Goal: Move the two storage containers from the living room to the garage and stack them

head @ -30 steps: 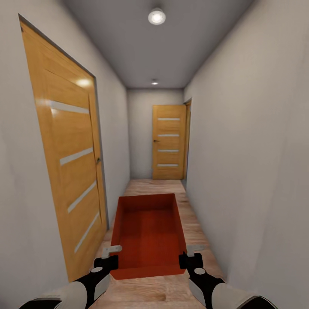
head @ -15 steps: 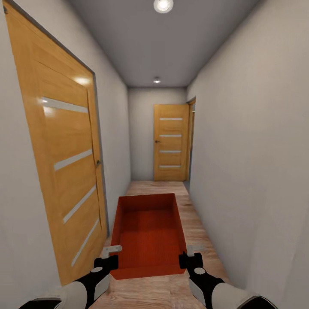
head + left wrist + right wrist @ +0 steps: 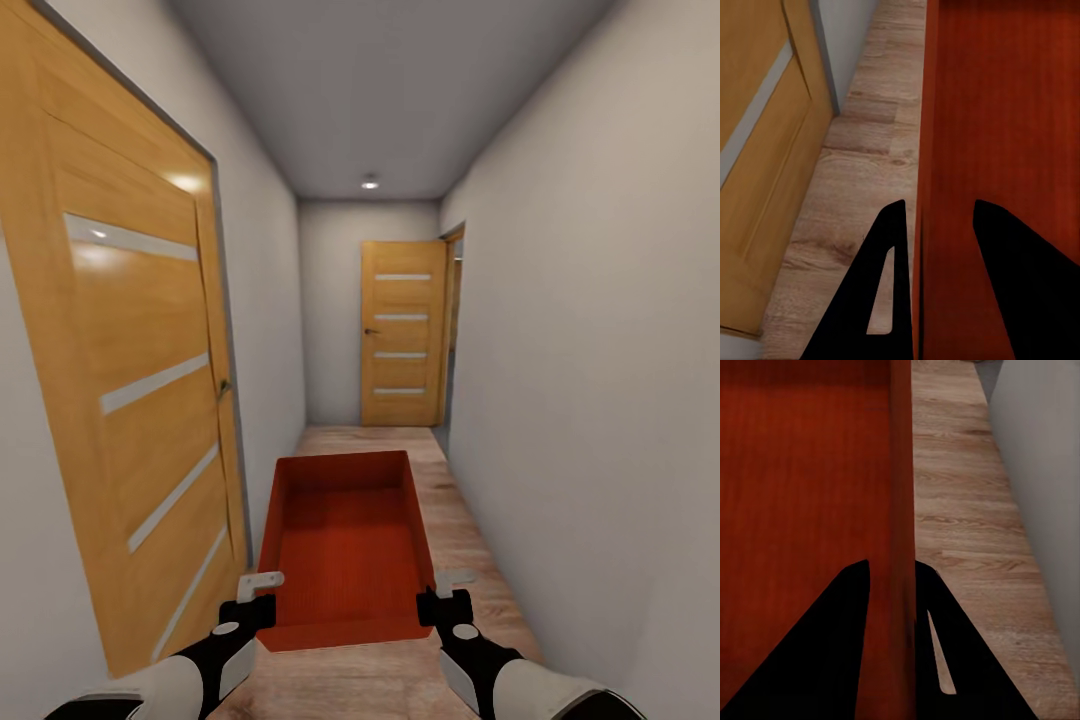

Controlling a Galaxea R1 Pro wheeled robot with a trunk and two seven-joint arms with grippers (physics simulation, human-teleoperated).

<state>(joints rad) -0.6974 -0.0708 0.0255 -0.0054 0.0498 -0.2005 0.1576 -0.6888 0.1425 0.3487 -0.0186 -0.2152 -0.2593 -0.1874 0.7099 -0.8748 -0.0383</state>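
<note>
Ahead, at twelve o'clock in the head view, a narrow hallway with pale grey walls [image 3: 590, 330] runs to an open orange-brown wooden door with four pale horizontal strips [image 3: 403, 333], and a second like door [image 3: 130, 400] lines the wall at nine o'clock; a small round ceiling light [image 3: 370, 183] glows above the far end. One orange-red rectangular open-topped storage container [image 3: 345, 545] is held out in front of the robot at six o'clock, above the light wood plank floor [image 3: 470, 560], its long axis pointing down the hallway. From the head camera the grippers' fingers are partly hidden by the container's walls; the wrist cameras show the grip plainly. In the left wrist view the left gripper [image 3: 934, 247] has its two dark fingers [image 3: 889, 285] straddling the container's left side wall, one outside over the planks and one inside over the red base, clamped on that wall. In the right wrist view the right gripper [image 3: 891, 607] does likewise on the right side wall, with grey wall and planks beyond it. Both black-and-white forearms reach forward from the bottom corners of the head view, roughly parallel, at seven and five o'clock, wrists level at the container's near corners.
</note>
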